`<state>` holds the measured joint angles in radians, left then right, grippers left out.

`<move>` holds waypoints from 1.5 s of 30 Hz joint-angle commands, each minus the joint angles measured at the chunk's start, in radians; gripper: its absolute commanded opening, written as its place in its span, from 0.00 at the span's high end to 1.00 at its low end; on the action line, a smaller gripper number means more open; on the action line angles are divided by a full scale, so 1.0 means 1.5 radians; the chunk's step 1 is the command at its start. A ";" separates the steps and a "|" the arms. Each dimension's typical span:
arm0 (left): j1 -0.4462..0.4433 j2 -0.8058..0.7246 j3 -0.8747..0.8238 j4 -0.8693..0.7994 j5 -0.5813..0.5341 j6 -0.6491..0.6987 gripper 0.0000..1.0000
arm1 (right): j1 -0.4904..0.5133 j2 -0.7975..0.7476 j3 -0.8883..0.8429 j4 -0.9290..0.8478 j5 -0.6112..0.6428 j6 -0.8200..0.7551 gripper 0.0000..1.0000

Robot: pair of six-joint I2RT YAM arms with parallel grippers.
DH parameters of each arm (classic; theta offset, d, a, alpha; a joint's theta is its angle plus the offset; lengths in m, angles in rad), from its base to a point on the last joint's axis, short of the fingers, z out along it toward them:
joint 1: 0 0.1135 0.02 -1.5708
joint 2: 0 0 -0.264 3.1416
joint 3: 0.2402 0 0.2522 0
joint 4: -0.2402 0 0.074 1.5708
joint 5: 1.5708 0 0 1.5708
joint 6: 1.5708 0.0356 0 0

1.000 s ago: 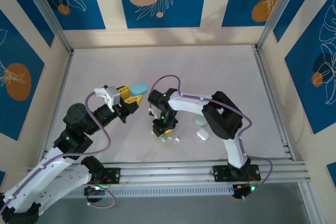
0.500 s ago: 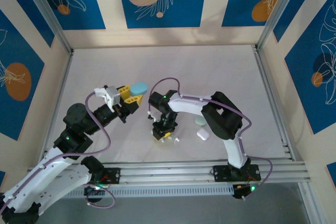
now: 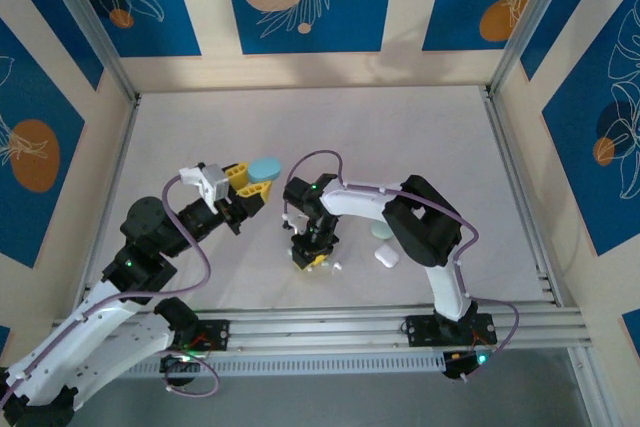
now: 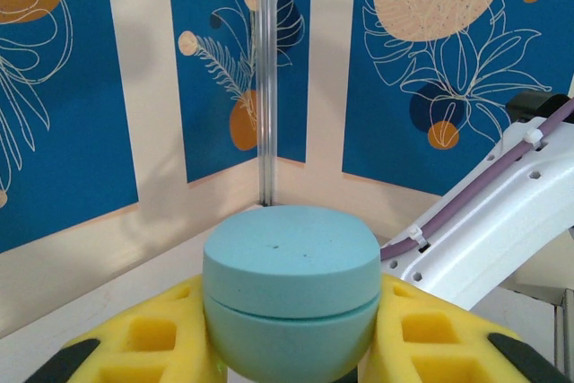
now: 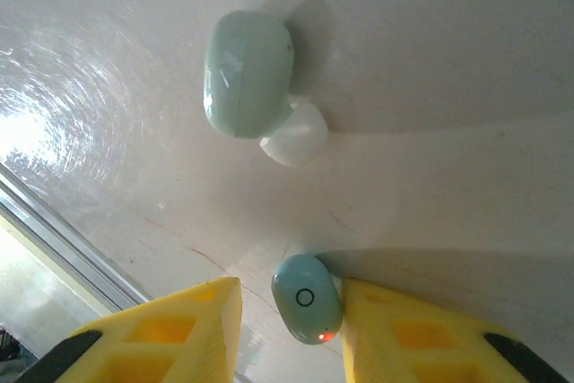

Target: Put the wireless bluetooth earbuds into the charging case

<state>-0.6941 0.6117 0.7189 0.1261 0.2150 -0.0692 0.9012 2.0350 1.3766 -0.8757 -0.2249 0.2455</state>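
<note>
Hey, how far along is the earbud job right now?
Nothing visibly inserted yet. In hand: left gripper clamps the closed pale blue case; right gripper is open around a pale blue earbud on the table. Remaining: grasp it, open the case, insert earbuds.

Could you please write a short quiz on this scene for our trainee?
1. True or false: the left gripper is shut on a closed, pale blue, rounded plastic case.
2. The small glossy pale blue earbud with a red light lies: A, between the right gripper's open yellow fingers; B, inside the case; C, in the left gripper.
3. Fill in: on the white table lies a pale ____ glossy earbud with a white tip.
Key: 1 true; 2 A; 3 green.
</note>
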 commanded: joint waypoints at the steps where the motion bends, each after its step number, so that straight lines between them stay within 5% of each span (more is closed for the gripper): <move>1: -0.004 -0.004 0.009 0.025 -0.009 0.000 0.69 | 0.001 0.004 -0.007 0.023 -0.021 0.022 0.67; 10: -0.004 0.001 0.004 0.024 -0.012 0.000 0.69 | -0.013 -0.026 -0.020 0.047 -0.024 0.050 0.78; 19: -0.004 0.013 -0.002 0.035 -0.009 -0.001 0.69 | -0.024 -0.067 -0.035 0.039 -0.020 0.058 0.78; 35: -0.004 0.077 -0.023 0.062 0.002 -0.003 0.69 | -0.116 -0.394 -0.050 0.020 0.028 0.135 0.78; 45: -0.004 0.165 -0.044 0.084 0.034 -0.007 0.69 | -0.142 -0.470 -0.016 -0.009 -0.005 0.148 0.78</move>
<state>-0.6941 0.8318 0.6666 0.2020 0.2173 -0.0776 0.6895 1.3682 1.3029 -0.8593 -0.1902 0.4507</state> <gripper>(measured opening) 0.324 0.218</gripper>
